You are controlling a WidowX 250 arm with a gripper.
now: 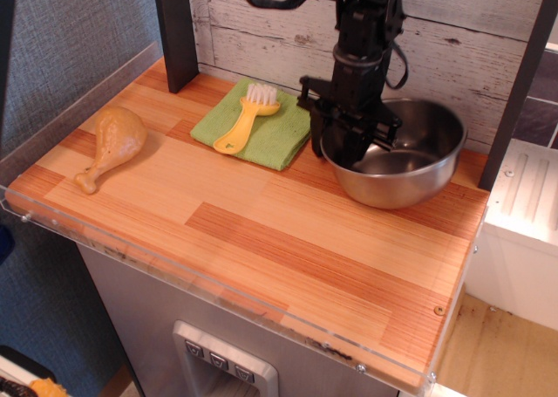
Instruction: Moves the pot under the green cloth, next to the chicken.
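Note:
The pot (417, 172), a shiny steel bowl, sits at the back right of the wooden counter. My black gripper (347, 149) comes straight down on its left rim, with the jaws closed over the rim, one finger inside and one outside. The bowl looks slightly tipped. The green cloth (272, 137) lies flat just left of the pot, against the back wall. The chicken (113, 144), a tan toy drumstick, lies at the far left of the counter, bone end toward the front edge.
A yellow brush with white bristles (243, 118) lies on the cloth. A dark post (176, 30) stands at the back left, another (523, 83) at the right. A clear lip (218, 292) runs along the counter's front edge.

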